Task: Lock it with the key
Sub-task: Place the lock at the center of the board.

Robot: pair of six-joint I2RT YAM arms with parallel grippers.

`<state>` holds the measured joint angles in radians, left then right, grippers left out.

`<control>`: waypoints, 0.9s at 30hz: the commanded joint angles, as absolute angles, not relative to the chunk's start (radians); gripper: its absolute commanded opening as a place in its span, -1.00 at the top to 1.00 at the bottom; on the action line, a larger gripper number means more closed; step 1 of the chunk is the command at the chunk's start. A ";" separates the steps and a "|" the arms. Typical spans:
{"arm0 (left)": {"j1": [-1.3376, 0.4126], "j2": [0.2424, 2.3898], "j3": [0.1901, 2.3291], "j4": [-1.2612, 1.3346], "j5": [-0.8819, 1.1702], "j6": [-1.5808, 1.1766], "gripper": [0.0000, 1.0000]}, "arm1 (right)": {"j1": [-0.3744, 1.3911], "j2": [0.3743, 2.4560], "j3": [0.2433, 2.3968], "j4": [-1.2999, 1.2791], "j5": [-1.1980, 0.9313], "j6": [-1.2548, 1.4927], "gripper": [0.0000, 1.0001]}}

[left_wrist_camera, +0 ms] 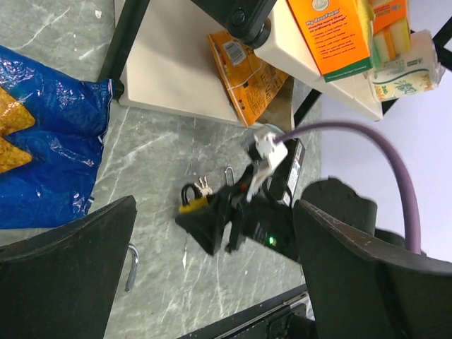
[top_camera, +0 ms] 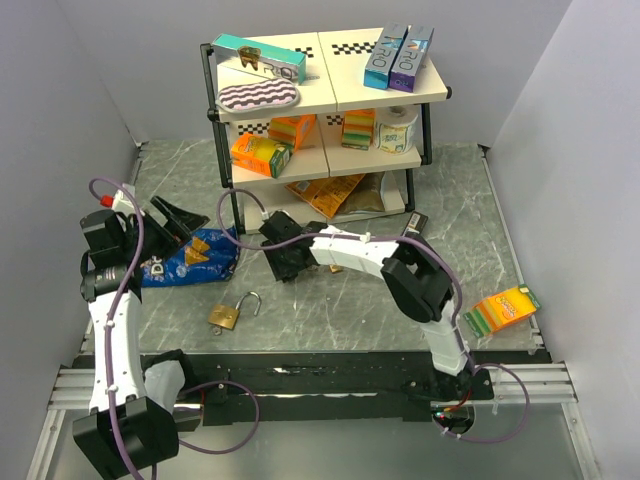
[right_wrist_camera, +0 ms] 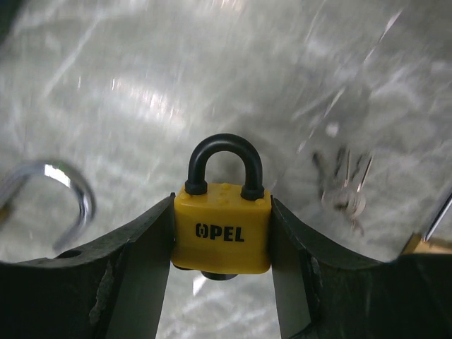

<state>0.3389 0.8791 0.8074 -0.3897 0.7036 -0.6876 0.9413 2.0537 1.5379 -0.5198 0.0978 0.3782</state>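
Your right gripper (right_wrist_camera: pixel 222 212) clamps the yellow padlock with black shackle (right_wrist_camera: pixel 222 236); left gripper (left_wrist_camera: pixel 215 212) gapes empty. The small silver keys (right_wrist_camera: pixel 345 189) lie beside the padlock, untouched: key work not yet begun.

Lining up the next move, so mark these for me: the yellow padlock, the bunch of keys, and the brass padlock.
yellow padlock (right_wrist_camera: pixel 222 236): right wrist view, on its yellow body.
bunch of keys (right_wrist_camera: pixel 346 200): right wrist view, where the keys join.
brass padlock (top_camera: pixel 225 318): top external view, on its brass body.

Plain pale walls (top_camera: pixel 60 80) stand around a grey stone-look table (top_camera: pixel 340 320). A small cream shelf with black legs (top_camera: pixel 335 85) stands at the back.
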 commanded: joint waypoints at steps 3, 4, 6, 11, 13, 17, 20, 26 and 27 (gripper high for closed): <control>0.345 0.876 0.841 -0.402 0.730 -0.641 -0.93 | 0.911 2.130 1.686 -0.534 0.158 0.442 1.00; 0.345 0.877 0.842 -0.403 0.730 -0.637 -0.93 | 0.908 2.140 1.693 -0.541 0.156 0.446 1.00; 0.344 0.877 0.842 -0.406 0.733 -0.629 -0.93 | 0.904 2.155 1.709 -0.546 0.149 0.452 1.00; 0.344 0.887 0.845 -0.410 0.729 -0.618 -0.93 | 0.904 2.166 1.717 -0.558 0.132 0.477 0.93; 0.344 0.891 0.847 -0.407 0.729 -0.615 -0.93 | 0.907 2.169 1.715 -0.561 0.123 0.485 0.80; 0.344 0.903 0.847 -0.402 0.742 -0.601 -0.93 | 0.917 2.174 1.709 -0.560 0.129 0.494 0.52; 0.345 0.907 0.847 -0.411 0.756 -0.577 -0.93 | 0.917 2.177 1.713 -0.571 0.129 0.500 0.23; 0.345 0.948 0.873 -0.459 0.773 -0.525 -0.93 | 0.920 2.134 1.715 -0.575 0.101 0.518 -0.50; 0.344 0.959 0.877 -0.468 0.793 -0.519 -0.93 | 0.923 2.128 1.715 -0.577 0.098 0.520 -0.55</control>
<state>0.3389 0.9283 0.8207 -0.4423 0.7410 -0.5674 0.9123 2.1647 1.6608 -0.5690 0.1101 0.4870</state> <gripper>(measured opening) 0.966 0.740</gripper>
